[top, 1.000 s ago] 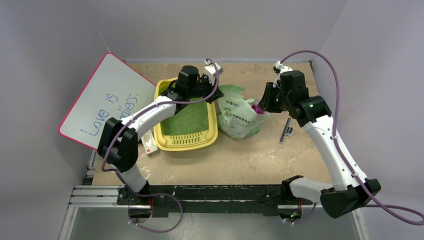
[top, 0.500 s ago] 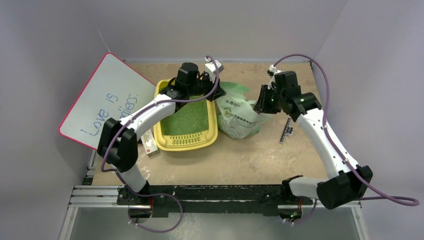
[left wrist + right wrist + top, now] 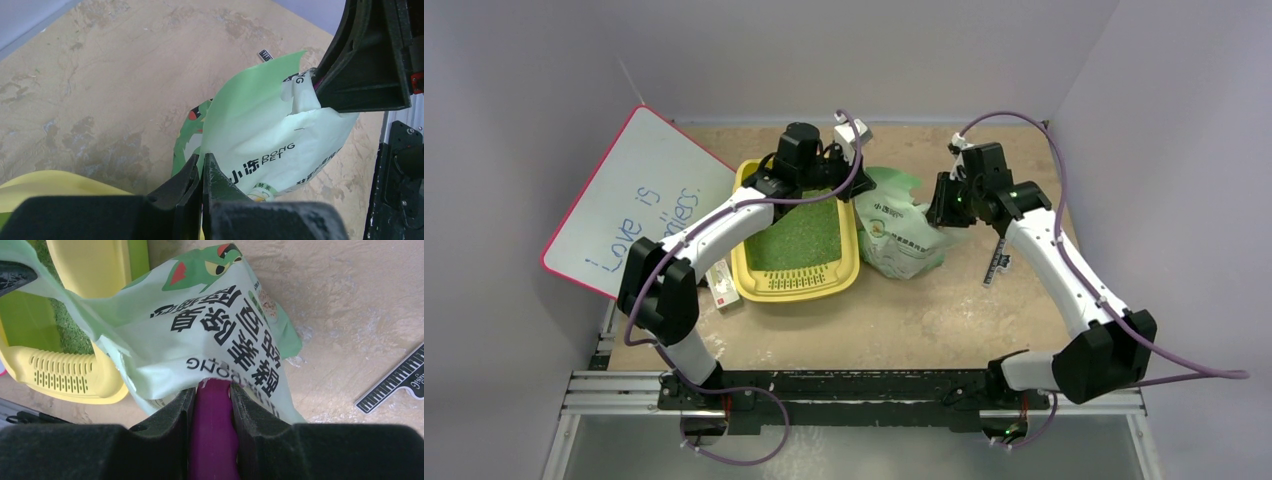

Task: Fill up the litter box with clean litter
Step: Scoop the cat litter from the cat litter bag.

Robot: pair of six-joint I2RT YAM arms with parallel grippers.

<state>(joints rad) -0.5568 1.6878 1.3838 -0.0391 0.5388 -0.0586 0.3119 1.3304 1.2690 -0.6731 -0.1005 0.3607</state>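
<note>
The left hand (image 3: 201, 162) is shut on the lip of the pale green bag (image 3: 260, 130), holding its mouth up. The right hand (image 3: 212, 390) clamps the purple scoop (image 3: 212, 440), whose bowl is hidden in the bag. To do this well, I judge, keep the lip taut and lift the scoop level (a tilt spills onto the bench (image 3: 924, 320)). The litter box (image 3: 794, 290) sits left of centre in the top view, beside the bag. Its long axis runs up-down, grate end lowest, with clean litter (image 3: 802, 240) on its floor.
</note>
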